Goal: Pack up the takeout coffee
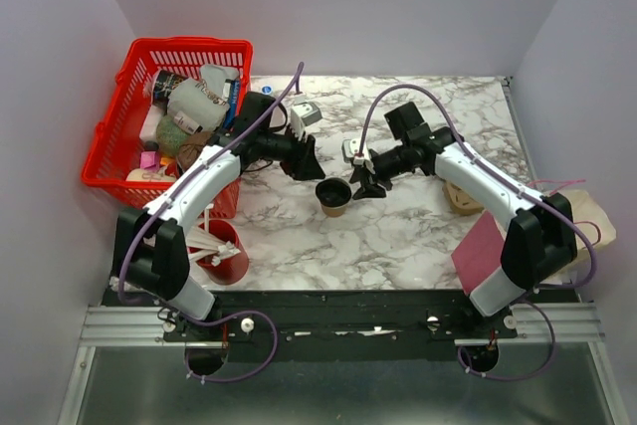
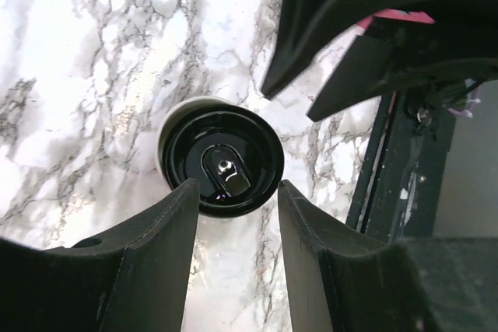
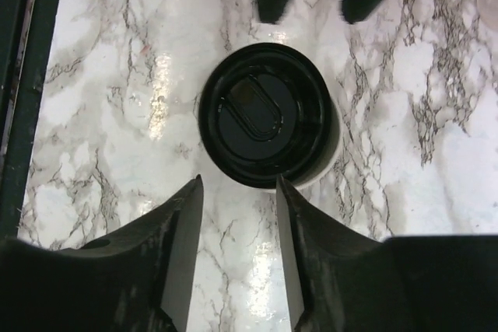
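The takeout coffee, a small kraft paper cup with a round black lid, stands upright on the marble table between my two grippers. My left gripper hangs just up and left of it, open and empty; in the left wrist view the black lid lies just beyond its fingertips. My right gripper hangs just to the cup's right, open and empty; in the right wrist view the lid lies just beyond its fingertips. Each wrist view shows the other gripper's fingers at the top.
A red basket full of mixed items stands at the back left. A larger red cup of white sticks stands by the left arm's base. A brown pulp carrier and a maroon paper bag are at the right.
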Available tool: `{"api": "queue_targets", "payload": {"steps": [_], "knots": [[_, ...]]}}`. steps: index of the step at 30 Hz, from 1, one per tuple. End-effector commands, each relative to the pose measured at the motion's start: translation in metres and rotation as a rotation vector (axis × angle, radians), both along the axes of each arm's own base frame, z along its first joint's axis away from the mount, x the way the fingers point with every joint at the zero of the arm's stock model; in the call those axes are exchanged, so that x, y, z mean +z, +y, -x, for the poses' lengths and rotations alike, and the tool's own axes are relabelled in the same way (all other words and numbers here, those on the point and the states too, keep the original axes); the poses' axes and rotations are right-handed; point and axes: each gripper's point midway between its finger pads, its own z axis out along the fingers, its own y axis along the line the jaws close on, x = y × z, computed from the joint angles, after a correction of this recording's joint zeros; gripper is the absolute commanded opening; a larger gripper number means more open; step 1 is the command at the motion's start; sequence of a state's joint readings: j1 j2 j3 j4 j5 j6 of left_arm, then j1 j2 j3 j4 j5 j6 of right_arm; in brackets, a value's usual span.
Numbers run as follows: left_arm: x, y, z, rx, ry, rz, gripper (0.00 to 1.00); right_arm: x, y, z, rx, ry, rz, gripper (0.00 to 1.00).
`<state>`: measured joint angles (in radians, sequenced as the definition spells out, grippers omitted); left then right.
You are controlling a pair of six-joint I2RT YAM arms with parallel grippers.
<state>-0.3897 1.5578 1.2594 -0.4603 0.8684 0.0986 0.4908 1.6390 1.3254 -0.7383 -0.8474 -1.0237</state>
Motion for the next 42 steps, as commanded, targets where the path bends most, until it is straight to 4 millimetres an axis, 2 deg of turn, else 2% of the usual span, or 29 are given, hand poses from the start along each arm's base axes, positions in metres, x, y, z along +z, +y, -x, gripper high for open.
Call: {"api": "queue_targets", "payload": {"steps": [1,7,12,21,31,42], "knots": [[0.020,0.017,-0.009,0.110,-0.094,-0.029,0.54,0.006,0.008,0.002,0.083,-0.157,-0.003,0.53],[0.029,0.035,-0.012,0.278,-0.072,-0.055,0.58,-0.001,0.025,0.009,0.154,-0.215,0.010,0.53],[0.032,0.044,-0.010,0.305,-0.096,-0.074,0.59,-0.010,0.037,0.017,0.193,-0.228,0.028,0.53],[0.034,0.049,-0.012,0.326,-0.102,-0.059,0.59,-0.027,0.039,0.029,0.183,-0.207,0.087,0.54],[0.036,0.047,-0.014,0.330,-0.100,-0.041,0.59,-0.034,0.042,0.018,0.082,-0.254,0.116,0.52],[0.032,0.046,-0.014,0.324,-0.087,-0.034,0.59,-0.028,0.041,0.011,0.016,-0.262,0.115,0.31]]}}
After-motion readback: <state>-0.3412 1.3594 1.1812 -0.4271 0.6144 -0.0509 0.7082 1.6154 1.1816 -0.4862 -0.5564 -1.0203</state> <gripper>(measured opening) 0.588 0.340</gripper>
